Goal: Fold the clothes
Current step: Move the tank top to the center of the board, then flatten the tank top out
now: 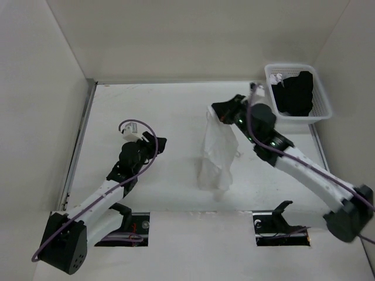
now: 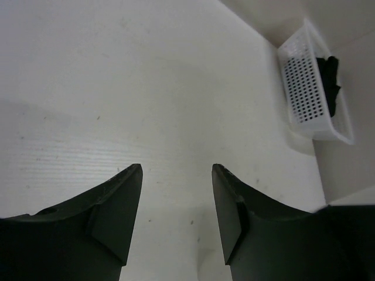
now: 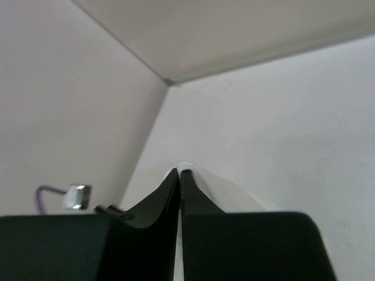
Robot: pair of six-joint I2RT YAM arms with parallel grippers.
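Hanging from the right arm's fingers (image 1: 220, 111), clenched on its top edge, the small white thin-fabric camisole (image 1: 218, 153) dangles over the white bench (image 1: 170, 105), centre; left arm's fingers (image 2: 120, 202) released, empty, at left.

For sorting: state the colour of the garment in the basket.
Black garment; best in top external view.

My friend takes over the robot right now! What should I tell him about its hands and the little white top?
Right gripper: shut on the white top, pinching its upper edge; the top hangs unfolded over mid-table.
Left gripper: open, empty, above bare table, apart from the top.
Done: top picked up, no fold yet.
Left: lay it flat, then fold it.
Black garment sits in the basket, far right corner.
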